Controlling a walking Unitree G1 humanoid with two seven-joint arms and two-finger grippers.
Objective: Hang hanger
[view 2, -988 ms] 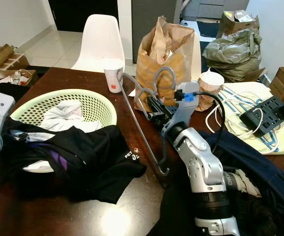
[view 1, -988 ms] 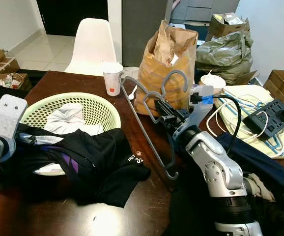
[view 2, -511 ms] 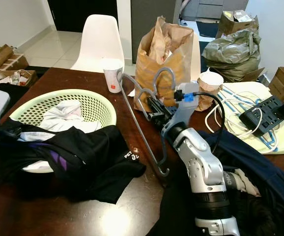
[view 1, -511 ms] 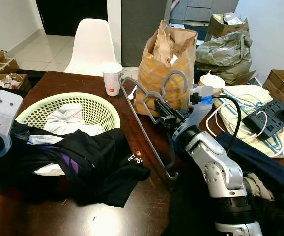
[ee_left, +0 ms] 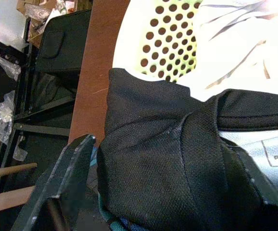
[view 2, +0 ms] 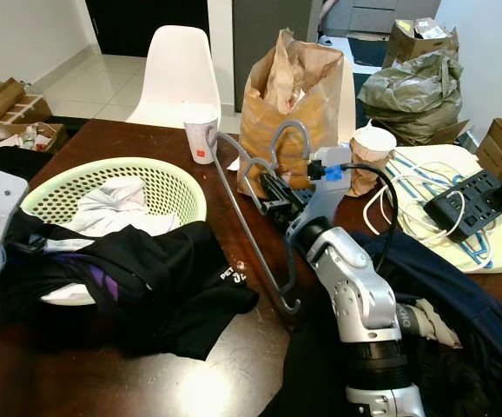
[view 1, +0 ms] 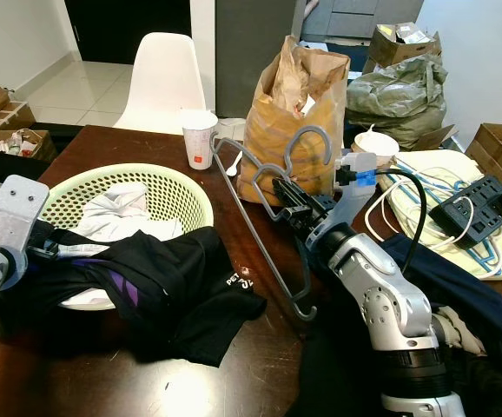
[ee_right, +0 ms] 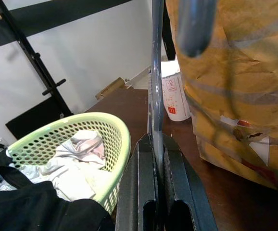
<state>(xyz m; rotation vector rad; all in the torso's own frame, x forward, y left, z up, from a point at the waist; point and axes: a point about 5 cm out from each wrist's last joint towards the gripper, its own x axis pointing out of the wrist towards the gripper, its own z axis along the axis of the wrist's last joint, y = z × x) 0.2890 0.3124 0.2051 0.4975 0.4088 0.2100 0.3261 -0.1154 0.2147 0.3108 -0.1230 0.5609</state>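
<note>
Hanger (view 1: 264,204), grey and long, is held tilted above the dark table (view 1: 260,347), its hook (view 1: 310,148) raised in front of the brown paper bag (view 1: 299,113) and its lower corner close to the tabletop. A pale green basket (view 1: 160,187) with white cloth (view 1: 125,204) inside is set on the table's left part, and a black garment (view 1: 173,291) is draped over its near rim and spread onto the wood. Behind the table a white chair (view 1: 164,82) is seen. A paper cup (view 1: 200,139) stands between the basket and the bag. The right end effector (view 1: 284,195) is clenched on the hanger's frame, as the right wrist view shows the bar pinched between both fingers (ee_right: 139,187). The left end effector (ee_left: 158,192) is open around a fold of the black garment at the basket's left side.
</note>
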